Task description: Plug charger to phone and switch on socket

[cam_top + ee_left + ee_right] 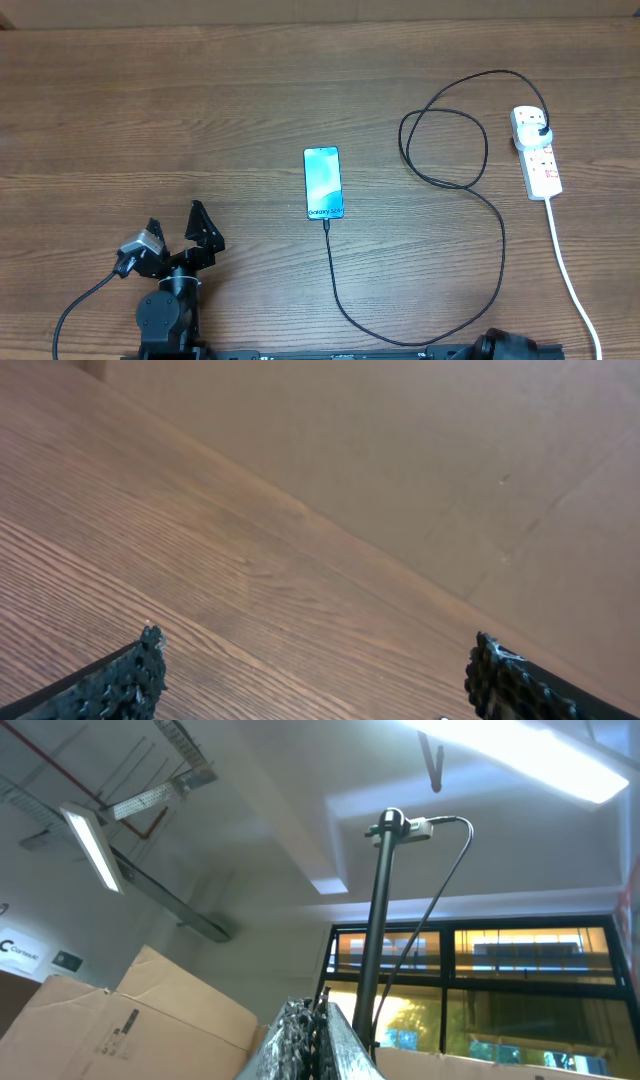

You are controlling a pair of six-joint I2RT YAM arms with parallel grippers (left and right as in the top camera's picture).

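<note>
On the brown wooden worktop [150,100], the slim blue-screened smartphone [323,183] lies well apart from the left fingers [125,680], spread wide, empty; right fingers [305,1040] pressed together, empty.

Phone [322,183] left of socket [537,150], well apart

Wood table [200,100], cardboard boxes [150,1010], ceiling light [90,845], cam pole [377,920]

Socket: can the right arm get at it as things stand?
Probably yes. The right arm sits at the near edge, same side as the socket; only the flat white cord and charger cable lie between. Its camera faces the ceiling, so it must swing down first.
</note>
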